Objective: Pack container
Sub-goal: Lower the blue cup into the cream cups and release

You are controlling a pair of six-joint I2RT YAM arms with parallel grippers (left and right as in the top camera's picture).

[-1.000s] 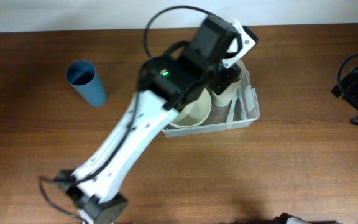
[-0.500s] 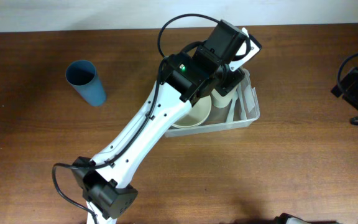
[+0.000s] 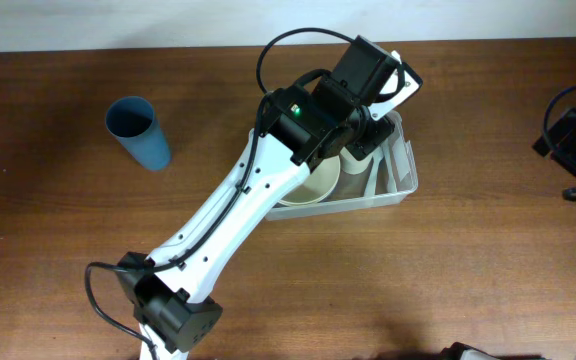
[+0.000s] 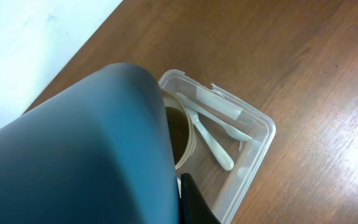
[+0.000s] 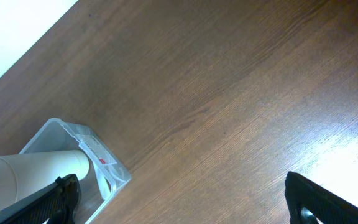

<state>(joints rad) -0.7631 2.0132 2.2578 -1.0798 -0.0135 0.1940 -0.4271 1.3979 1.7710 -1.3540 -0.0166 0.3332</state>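
Tabletop [image 3: 68,250] carries a blue cup [image 3: 136,132] toward its far left corner, well apart from the clear container [image 3: 406,182], which sits right of the middle near the far edge and holds a cream bowl [image 3: 313,182] and white utensils [image 4: 215,134]. Above the container, the left gripper [image 3: 366,128] is clamped on a second, tilted blue cup [image 3: 360,152]. By the right edge, the right gripper [image 5: 182,199] hangs with fingers wide apart, holding nothing.

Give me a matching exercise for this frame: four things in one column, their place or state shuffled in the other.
1 blue plastic cup
2 white plastic spoon
3 left gripper
4 right gripper

a open, holding nothing
b shut on a second blue cup
c upright on the wooden table
d lying in the clear plastic container

Pairs: 1-c, 2-d, 3-b, 4-a
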